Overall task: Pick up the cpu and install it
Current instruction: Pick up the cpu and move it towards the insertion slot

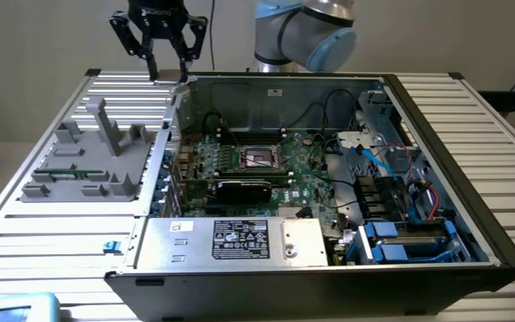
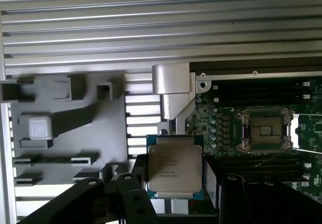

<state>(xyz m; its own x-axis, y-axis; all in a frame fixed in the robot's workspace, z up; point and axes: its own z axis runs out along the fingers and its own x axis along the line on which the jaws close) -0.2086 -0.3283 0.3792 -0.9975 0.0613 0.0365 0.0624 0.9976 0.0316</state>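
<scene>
Gripping the cpu (image 2: 174, 167) by two opposite edges, the gripper (image 1: 169, 74) hangs well above the slatted table (image 1: 51, 235), over the far corner of the open computer case (image 1: 472, 201) on the exterior view's left. The jaws stand partly open, set to the width of the chip. In the wrist view a black finger (image 2: 132, 194) presses each side of it.

The cpu lies flat between the fingers, metal top facing the wrist camera (printed lettering is visible but too small to read). A thin green rim shows around the silvery lid. The chip is clear of every surface.

The grey tray (image 1: 88, 161) rests on the table just beside the case, on the exterior view's left. Inside the case, the motherboard (image 1: 302, 171) carries the socket (image 1: 259, 157), a black frame with a shiny centre. In the wrist view the socket (image 2: 264, 129) lies well apart from the held chip. The power supply (image 1: 231, 241) occupies the near end of the case. The arm (image 1: 307, 33) stands behind the case's far wall.
</scene>
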